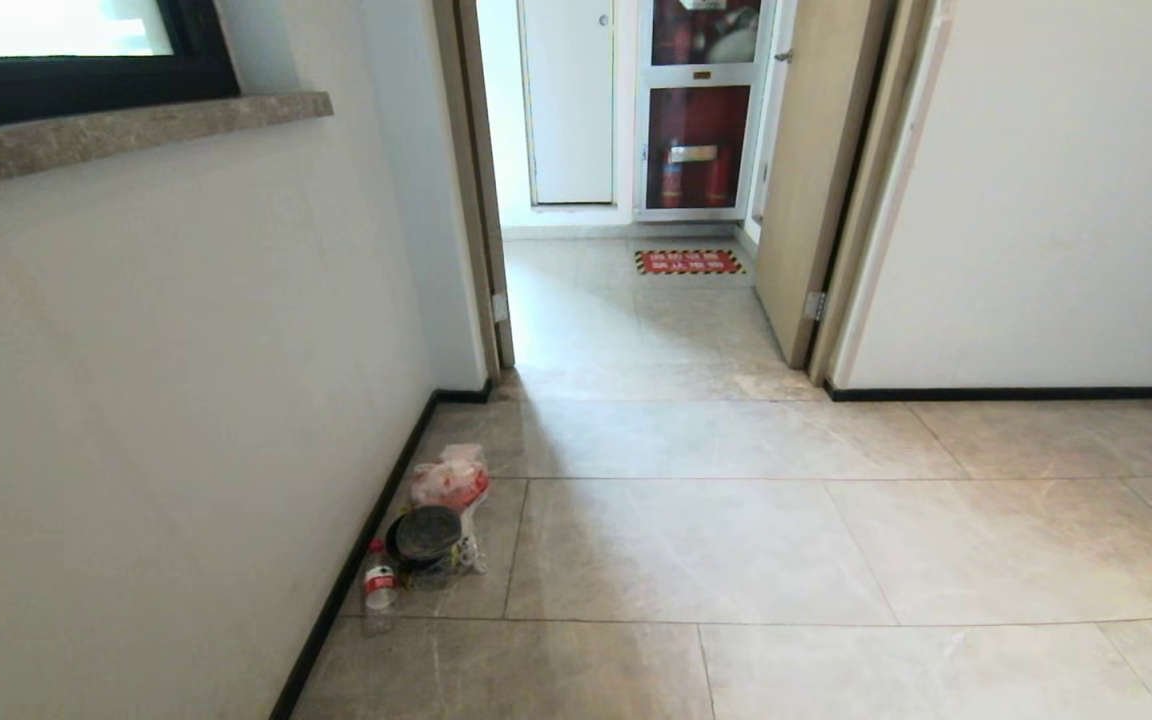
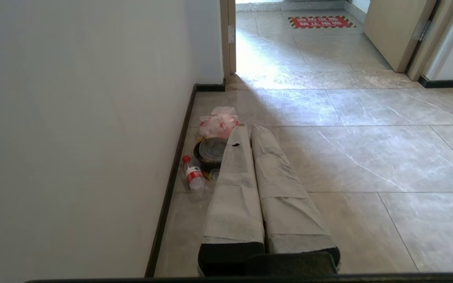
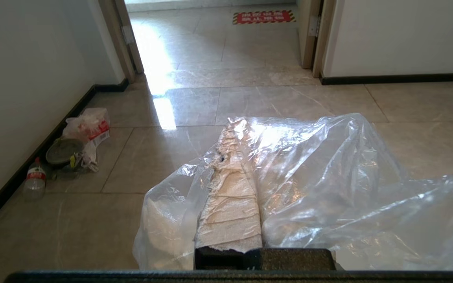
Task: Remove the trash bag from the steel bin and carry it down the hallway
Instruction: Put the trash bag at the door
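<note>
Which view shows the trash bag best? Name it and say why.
The right wrist view: the trash bag fills it, its clear wrinkled film draped over the shut right tool. The head view and the left wrist view show none of it.

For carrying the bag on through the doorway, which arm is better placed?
Right. The right gripper is shut on the trash bag; the left gripper is shut and holds nothing.
</note>
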Controlling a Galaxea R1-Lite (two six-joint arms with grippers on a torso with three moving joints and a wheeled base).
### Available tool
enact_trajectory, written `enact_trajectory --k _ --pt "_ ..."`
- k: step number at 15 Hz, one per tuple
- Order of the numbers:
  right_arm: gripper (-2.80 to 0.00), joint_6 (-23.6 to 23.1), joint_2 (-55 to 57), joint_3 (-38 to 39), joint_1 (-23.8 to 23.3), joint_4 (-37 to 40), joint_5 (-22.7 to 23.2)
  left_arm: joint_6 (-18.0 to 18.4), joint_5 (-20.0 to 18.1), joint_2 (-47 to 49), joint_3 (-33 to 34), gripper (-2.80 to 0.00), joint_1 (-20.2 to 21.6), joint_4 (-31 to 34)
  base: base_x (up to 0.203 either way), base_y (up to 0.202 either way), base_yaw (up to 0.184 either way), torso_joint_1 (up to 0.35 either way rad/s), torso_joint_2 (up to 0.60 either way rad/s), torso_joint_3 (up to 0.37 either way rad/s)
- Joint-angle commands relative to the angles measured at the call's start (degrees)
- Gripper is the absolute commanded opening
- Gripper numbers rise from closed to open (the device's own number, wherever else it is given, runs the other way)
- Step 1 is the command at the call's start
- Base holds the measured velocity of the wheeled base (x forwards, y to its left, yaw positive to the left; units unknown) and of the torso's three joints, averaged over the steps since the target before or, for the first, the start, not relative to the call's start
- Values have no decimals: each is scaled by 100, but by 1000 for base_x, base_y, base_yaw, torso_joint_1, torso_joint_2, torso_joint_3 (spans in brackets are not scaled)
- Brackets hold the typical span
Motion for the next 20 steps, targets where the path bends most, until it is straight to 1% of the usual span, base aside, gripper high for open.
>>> enact_trajectory --k 1,12,18,20 --pt "-280 2 -1 9 0 -2 0 0 -1 2 9 -280 2 0 194 0 0 2 6 5" --pt "-280 -7 -1 9 0 -6 0 0 -1 2 16 -280 2 -7 190 0 1 3 1 2" --pt "-280 -24 7 2 0 5 -1 0 -1 2 9 -280 2 0 11 0 1 0 1 0" --pt "-280 -24 7 9 0 -11 0 -3 -1 2 12 -280 2 0 -5 -14 125 0 5 4"
